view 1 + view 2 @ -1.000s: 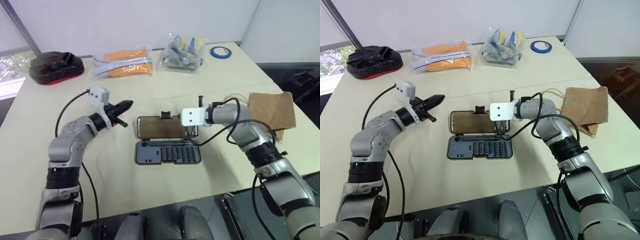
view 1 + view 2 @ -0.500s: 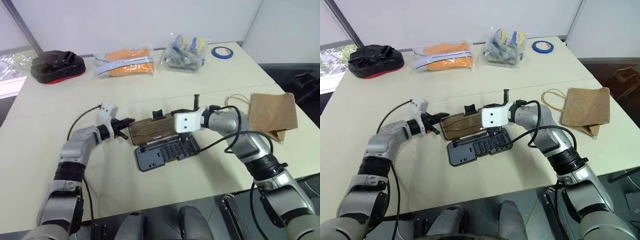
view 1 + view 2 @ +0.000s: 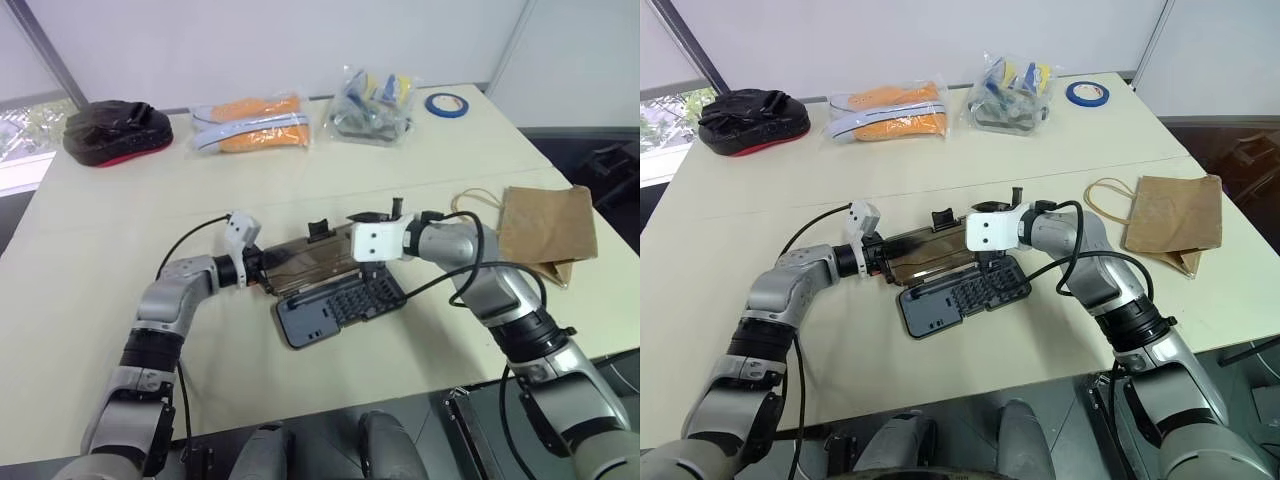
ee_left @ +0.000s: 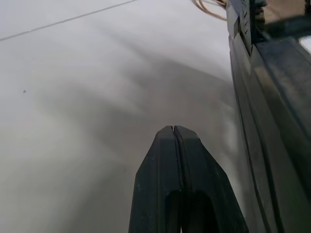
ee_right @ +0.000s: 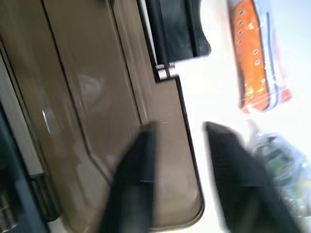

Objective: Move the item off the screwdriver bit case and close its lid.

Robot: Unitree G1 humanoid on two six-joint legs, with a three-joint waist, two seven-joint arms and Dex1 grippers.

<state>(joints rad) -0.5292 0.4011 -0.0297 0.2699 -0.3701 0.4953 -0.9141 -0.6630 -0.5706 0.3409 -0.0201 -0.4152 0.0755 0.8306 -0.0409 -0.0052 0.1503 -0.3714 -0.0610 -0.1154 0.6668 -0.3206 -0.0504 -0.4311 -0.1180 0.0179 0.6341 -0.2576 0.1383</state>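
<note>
Right eye view: paper bag (image 3: pixel 1172 221) already off, lying on table (image 3: pixel 970 130) right of bit case (image 3: pixel 962 297); lid (image 3: pixel 930 252) half-raised. Left gripper (image 4: pixel 176 133) pressed together beside lid's end, right gripper (image 5: pixel 176 167) spread over its edge. Next up, probably: tipping lid down onto tray, pressing latch shut.

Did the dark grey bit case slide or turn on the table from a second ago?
Yes. The flat dark grey plastic screwdriver bit case has turned: its edges ran straight across the cream table before, and now its right end sits further back than its left.
</note>
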